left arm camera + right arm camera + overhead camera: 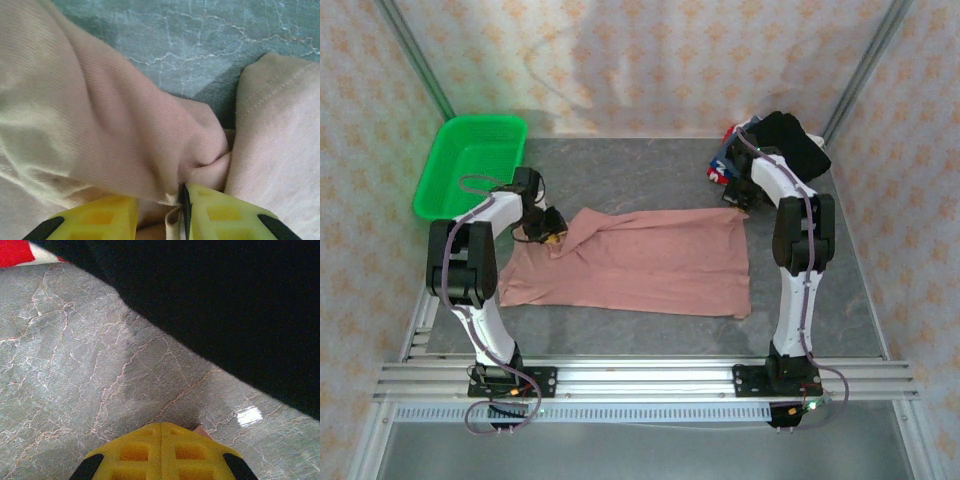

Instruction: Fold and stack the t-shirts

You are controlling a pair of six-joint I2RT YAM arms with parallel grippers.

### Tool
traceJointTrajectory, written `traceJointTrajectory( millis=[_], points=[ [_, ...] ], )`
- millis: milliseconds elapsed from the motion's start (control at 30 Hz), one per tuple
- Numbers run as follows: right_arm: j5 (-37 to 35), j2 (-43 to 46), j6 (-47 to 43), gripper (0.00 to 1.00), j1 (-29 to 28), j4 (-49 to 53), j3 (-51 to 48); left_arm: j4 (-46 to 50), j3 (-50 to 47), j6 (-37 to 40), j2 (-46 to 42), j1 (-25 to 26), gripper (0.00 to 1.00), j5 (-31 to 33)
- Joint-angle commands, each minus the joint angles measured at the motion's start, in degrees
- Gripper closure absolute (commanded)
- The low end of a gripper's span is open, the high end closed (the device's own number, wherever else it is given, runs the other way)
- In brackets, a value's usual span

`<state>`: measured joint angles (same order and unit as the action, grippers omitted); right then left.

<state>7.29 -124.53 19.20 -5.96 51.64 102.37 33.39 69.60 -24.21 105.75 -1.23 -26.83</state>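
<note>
Nearest thing is the aluminium rail [640,380] running along the near edge of the surface [620,175]. Just past it, the pink t-shirt [650,265] lies spread across the middle of the grey marbled top. It's mostly flat and reaches from near the left edge to well right of centre. Its left end is rumpled, with a flap turned over toward the middle.

The left claw [548,235] is down on that rumpled bit, at the shirt's far-left corner. In the wrist view its yellow fingers [95,217] stand a little apart, with a bunched fold of pink cloth sitting in the gap. Honestly can't tell if they're squeezing it or the cloth is just lying there.

The right claw [738,200] sits at the shirt's far-right corner. Its two fingers are pressed flat together, low over bare surface. A tiny pink scrap pokes out right beside the tip, too small to say whether it's pinched.

Further back, the far-right corner of the surface has a heap: a black shirt [790,140] on top, with red, white and navy shirts [722,165] bunched against its left side. Over in the far-left corner there's the green basket [470,170].
</note>
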Motion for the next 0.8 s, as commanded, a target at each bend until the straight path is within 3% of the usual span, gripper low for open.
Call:
traceJointTrajectory(
  millis=[0,767],
  points=[
    [-0.79,1.48,-0.56,1.00,0.24,1.08,-0.81,-2.08,-0.86,-1.48,-2.12,0.62,0.71,-1.41],
    [-0.70,1.71,-0.86,1.00,0.33,0.85,-1.98,0.22,-2.32,-1.17,-4.86,1.44,0.74,-3.58]
  ],
)
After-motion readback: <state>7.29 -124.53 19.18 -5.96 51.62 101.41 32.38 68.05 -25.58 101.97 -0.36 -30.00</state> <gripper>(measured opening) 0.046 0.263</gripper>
